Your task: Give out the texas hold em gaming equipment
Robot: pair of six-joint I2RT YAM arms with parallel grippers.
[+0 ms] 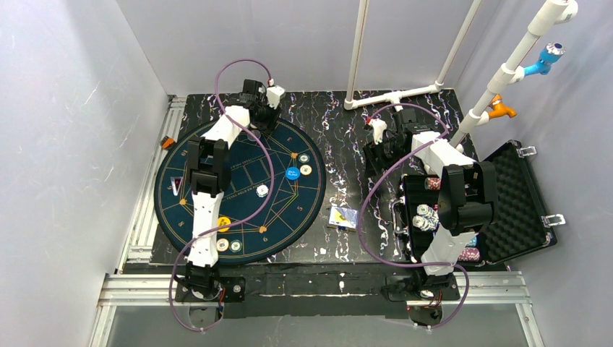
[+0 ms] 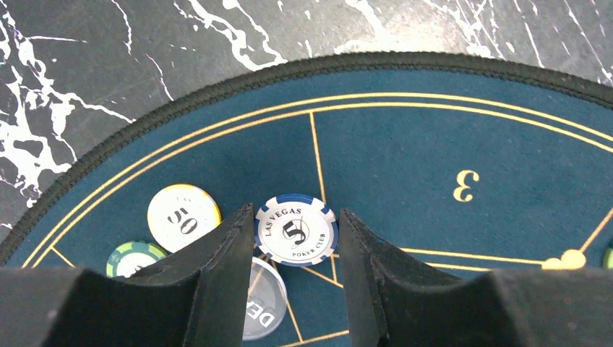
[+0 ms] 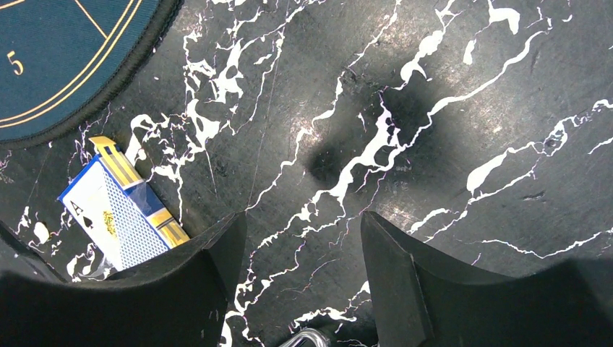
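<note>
The marbled worktop (image 1: 340, 144) carries a blue mat (image 1: 289, 217) dotted with chips (image 1: 306, 170); the open case (image 1: 517, 202) holds more. The left tool (image 2: 296, 212) pinches a "5" chip (image 2: 296, 233) over the mat's far rim. The right tool (image 3: 302, 217), moderately spread, holds nothing beside the card pack (image 3: 119, 210).

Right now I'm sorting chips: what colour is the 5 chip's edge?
The 5 chip has blue-and-white stripes; left wrist view.

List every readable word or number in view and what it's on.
"LAS VEGAS", "5", "POKER CLUB": blue-and-white striped round poker chip.
"50": yellow-edged white round chip.
"DE", rest hidden: pale round button disc.
"3" and "5": round dark-blue felt mat.
"A": blue-and-white rectangular card pack.
Mat lettering in the top view: too small to read.
</note>
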